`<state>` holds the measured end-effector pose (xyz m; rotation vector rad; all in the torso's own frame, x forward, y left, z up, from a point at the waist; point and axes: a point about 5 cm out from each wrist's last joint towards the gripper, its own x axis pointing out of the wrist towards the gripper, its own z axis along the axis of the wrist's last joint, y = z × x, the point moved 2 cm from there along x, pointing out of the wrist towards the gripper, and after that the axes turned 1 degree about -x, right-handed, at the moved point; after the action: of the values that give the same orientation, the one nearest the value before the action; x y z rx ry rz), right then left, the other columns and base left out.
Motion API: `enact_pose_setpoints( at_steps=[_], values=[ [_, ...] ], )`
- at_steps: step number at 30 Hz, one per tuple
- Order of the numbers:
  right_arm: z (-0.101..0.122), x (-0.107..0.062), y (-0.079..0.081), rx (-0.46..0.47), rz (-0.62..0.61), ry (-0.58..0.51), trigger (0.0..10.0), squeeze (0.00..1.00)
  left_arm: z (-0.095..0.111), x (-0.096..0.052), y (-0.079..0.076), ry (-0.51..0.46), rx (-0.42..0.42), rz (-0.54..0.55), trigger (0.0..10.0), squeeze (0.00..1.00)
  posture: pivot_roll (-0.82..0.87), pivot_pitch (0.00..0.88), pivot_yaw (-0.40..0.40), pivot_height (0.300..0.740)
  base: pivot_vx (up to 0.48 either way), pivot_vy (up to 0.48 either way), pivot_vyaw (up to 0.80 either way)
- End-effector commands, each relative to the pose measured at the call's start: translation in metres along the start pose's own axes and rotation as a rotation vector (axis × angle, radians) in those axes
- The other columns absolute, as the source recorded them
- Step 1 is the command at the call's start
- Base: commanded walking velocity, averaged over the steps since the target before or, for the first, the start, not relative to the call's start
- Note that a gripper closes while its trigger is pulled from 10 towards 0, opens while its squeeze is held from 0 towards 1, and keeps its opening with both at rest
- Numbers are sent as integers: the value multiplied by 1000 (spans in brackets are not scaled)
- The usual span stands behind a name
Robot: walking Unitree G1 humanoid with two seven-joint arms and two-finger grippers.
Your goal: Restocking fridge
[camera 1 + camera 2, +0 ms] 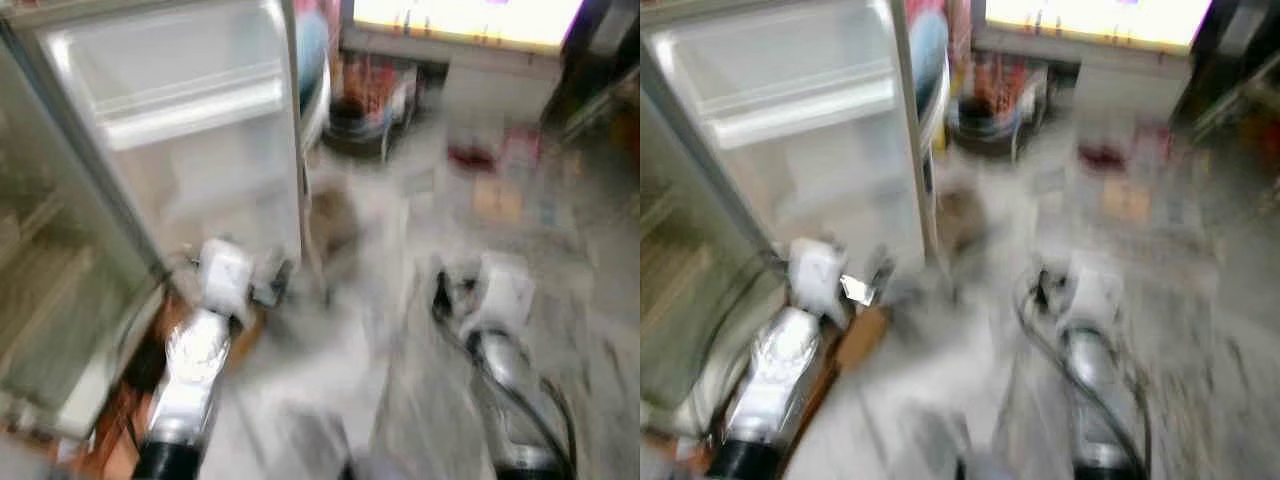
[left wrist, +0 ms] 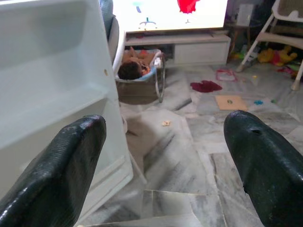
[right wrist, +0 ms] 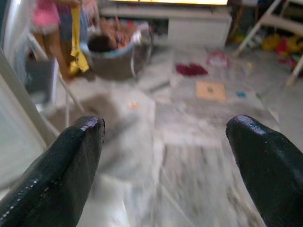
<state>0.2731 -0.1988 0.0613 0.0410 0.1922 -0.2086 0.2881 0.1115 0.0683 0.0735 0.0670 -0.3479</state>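
Observation:
The white fridge door (image 1: 190,120) stands swung open at the left, its door shelf (image 1: 190,105) bare. The fridge's inner shelves (image 1: 50,290) show at the far left, blurred. My left gripper (image 2: 163,156) is open and holds nothing; it is beside the open door (image 2: 52,94). My right gripper (image 3: 165,161) is open too, with nothing between its fingers, over the marble floor (image 3: 189,156). Both silver arms (image 1: 195,370) (image 1: 505,370) reach forward well above the floor.
A person lies in a low bouncer seat (image 2: 139,71) on the floor ahead, beyond the door. Another person (image 3: 52,28) stands by it. A TV cabinet (image 2: 189,49), red cloth (image 2: 206,86), a tan mat (image 2: 230,102) and toys (image 2: 277,56) lie beyond.

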Motion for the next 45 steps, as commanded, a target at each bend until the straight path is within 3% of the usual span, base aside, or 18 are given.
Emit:
enact_pose_setpoints(
  at_steps=[1,22,45],
  values=[
    [6,2,15,10,43,-20,10000,0,-3,-4,13,17,10,35,10000,0,-18,58,-26,740,409,-247,-800],
    [3,6,19,17,43,-14,10000,0,-1,4,-1,13,-14,-64,10000,0,-24,31,-31,740,342,-152,-800],
    [6,7,18,6,40,-27,10000,0,2,8,-4,-9,-55,-97,10000,0,-43,34,-29,740,12,0,-800]
  ],
)
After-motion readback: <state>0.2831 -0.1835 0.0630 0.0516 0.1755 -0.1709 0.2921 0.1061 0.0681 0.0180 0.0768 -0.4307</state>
